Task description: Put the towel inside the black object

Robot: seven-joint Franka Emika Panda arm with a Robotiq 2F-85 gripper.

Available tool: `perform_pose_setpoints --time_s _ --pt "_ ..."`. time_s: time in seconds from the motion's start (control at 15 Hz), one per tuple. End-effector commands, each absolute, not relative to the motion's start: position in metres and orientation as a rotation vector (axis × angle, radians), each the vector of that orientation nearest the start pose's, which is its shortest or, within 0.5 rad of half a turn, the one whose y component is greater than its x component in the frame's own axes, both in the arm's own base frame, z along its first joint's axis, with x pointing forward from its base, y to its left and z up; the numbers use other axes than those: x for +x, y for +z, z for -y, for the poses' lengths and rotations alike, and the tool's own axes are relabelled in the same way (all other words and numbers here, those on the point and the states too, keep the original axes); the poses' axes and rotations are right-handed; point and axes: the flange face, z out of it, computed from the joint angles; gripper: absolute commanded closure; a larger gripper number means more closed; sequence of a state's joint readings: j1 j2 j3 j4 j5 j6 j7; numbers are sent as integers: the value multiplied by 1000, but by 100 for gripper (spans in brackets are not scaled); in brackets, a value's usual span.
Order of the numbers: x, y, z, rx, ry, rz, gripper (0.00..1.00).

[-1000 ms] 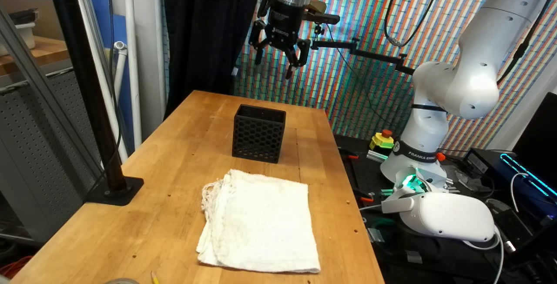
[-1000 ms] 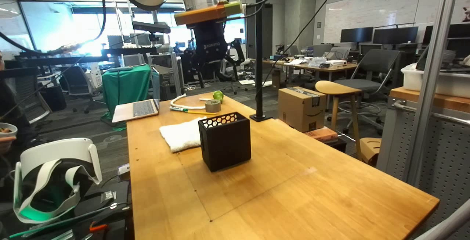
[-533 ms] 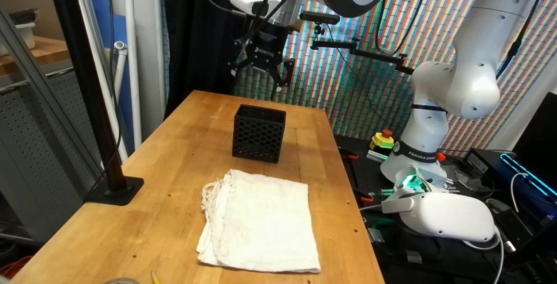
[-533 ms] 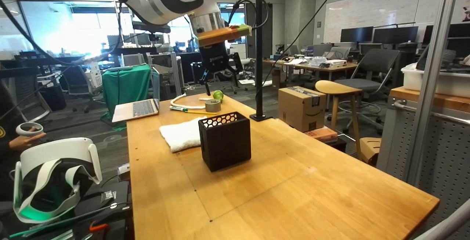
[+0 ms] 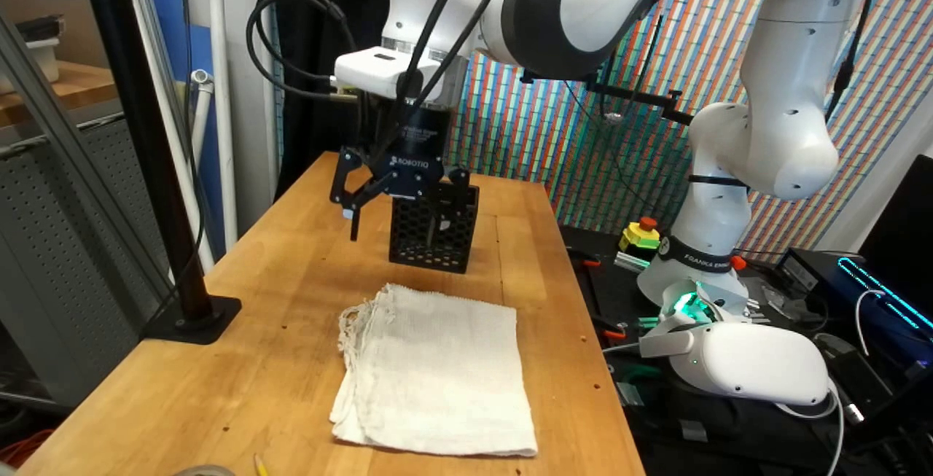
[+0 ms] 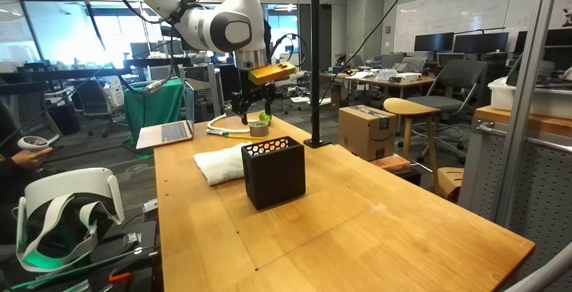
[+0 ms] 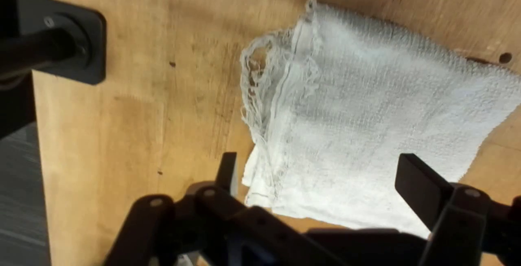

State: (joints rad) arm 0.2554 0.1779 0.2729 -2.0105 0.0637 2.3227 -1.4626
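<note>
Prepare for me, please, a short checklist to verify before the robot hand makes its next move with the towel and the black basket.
1. The hand is open: ok, it holds nothing.
2. The towel lies uncovered on the table: ok.
3. The hand is down at the towel: not ok, in both exterior views it hangs above the table.
4. The black basket stands upright: ok, its open top faces up.
5. The black basket is empty: cannot tell, no view shows its bottom clearly.
6. The black pole stands apart from the towel: ok.
</note>
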Motion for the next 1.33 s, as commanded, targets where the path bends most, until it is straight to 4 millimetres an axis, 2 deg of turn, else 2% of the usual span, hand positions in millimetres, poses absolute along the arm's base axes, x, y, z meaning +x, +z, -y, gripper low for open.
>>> perform_pose_setpoints --time_s 0.0,0.2,0.4,0.93,1.27 --pt "513 374 -335 1637 222 -2748 0" --pt "498 356 -342 1566 121 -2789 0" --pt "495 339 -340 1531 54 -2834 0" --pt "504 285 -344 1578 39 -2850 0" --pt "500 262 -345 1598 12 -2852 0"
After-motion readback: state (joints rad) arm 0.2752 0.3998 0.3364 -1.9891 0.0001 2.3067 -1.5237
